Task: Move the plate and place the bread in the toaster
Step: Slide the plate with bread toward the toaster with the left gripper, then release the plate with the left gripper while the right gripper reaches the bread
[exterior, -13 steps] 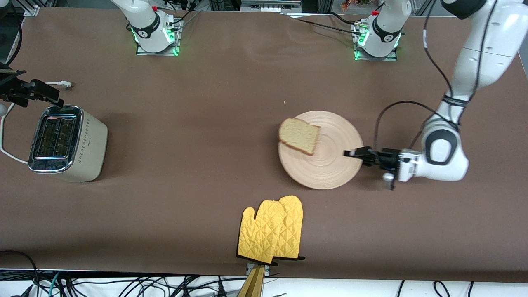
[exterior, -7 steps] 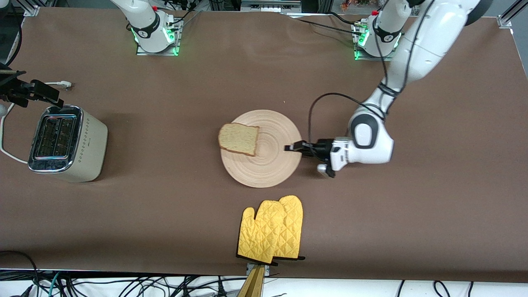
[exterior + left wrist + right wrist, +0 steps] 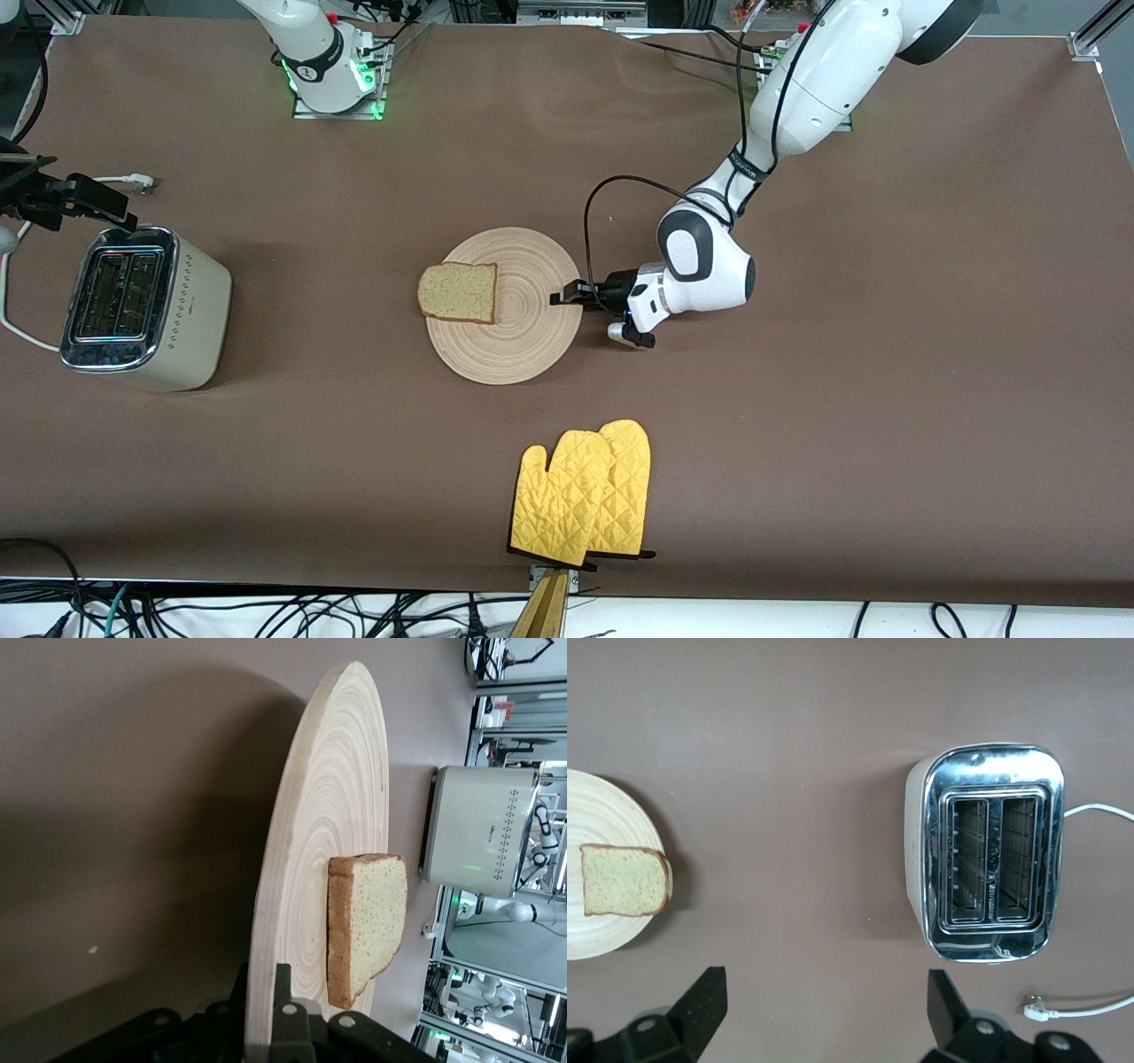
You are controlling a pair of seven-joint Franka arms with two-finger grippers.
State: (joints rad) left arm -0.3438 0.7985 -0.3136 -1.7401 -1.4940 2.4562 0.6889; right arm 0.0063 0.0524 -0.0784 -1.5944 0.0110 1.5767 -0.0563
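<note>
The wooden plate lies mid-table, with the bread on its rim toward the right arm's end, overhanging slightly. My left gripper is shut on the plate's edge toward the left arm's end; in the left wrist view its fingers clamp the plate, with the bread and toaster past it. The toaster stands at the right arm's end, slots empty. My right gripper hovers open and empty near it; its own view shows the toaster, plate and bread.
A pair of yellow oven mitts lies near the table edge nearest the front camera. The toaster's white cord loops beside it, and its plug lies on the table near the right gripper.
My left gripper has carried the plate, with the bread on it, above the table toward the toaster and lowered it. The right arm has not moved.
</note>
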